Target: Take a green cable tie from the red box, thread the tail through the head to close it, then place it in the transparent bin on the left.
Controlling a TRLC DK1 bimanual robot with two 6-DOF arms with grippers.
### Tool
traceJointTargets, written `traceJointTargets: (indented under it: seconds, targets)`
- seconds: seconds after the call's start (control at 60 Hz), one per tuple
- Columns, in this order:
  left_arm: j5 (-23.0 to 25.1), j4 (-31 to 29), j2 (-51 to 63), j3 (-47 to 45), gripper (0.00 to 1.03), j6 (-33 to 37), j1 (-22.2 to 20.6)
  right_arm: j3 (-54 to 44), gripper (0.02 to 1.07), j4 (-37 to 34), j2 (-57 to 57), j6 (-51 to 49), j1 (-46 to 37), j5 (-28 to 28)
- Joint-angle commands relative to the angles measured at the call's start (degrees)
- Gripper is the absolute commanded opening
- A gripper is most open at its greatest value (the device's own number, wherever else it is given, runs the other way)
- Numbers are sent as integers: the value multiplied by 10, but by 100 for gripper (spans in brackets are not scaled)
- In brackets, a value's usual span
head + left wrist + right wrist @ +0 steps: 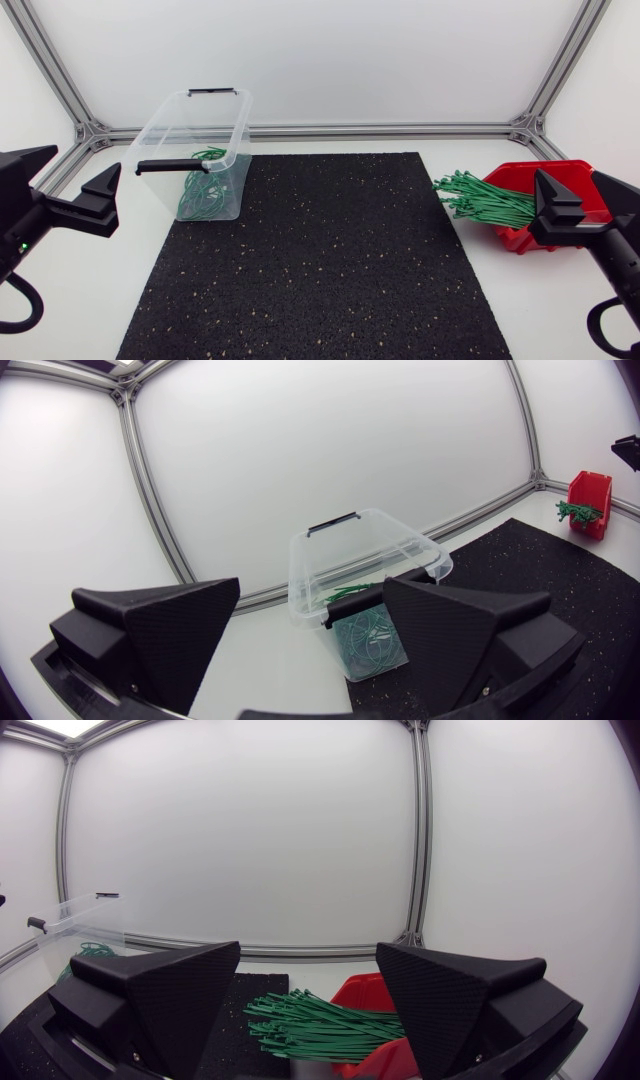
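**Hidden or unclear**
- Head view: the right gripper (568,176) covers part of the box (512,182). The box's left end and far rim show.
- Right wrist view: the box (362,992) sits ahead of and below the gripper (308,948). It is partly cut off behind one finger (450,1000).
- Left wrist view: one finger (455,630) of the left gripper (312,585) masks a lower corner of the bin (340,550).
- Curled ties (205,188) lie tangled in the bin (160,130). Their count cannot be made out.
- Both arms are cut off at the view's side edges.

**Grippers**
- Left gripper (86,160): released, fingers spread, nothing between them. The bin stands just ahead of it.
- Right gripper: released, fingers spread, nothing held.

**Task items**
- A bundle of straight ties (482,196) lies in the box. Their ends fan out over the front lip towards the mat (330,260).
- In the right wrist view the ties (318,1025) lie ahead of the gap between the fingers, apart from both.
- The curled ties (365,645) rest on the bin floor.
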Motion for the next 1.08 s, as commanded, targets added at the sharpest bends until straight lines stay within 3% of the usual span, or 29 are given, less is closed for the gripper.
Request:
traceJointTargets:
  seconds: [0.0, 0.4, 0.833, 1.067]
  targets:
    - [-3, 13, -35, -33, 100, -25, 6, -29, 101, -10, -25, 2, 6, -3]
    - [9, -20, -163, -135, 100, -103, 18, -126, 101, -54, -153, 11, 22, -16]
    - [20, -54, -295, -239, 100, -183, 31, -126, 101, -54, -153, 11, 22, -16]
    - [20, -54, -295, -239, 100, -183, 31, -126, 101, -54, -153, 11, 22, -16]
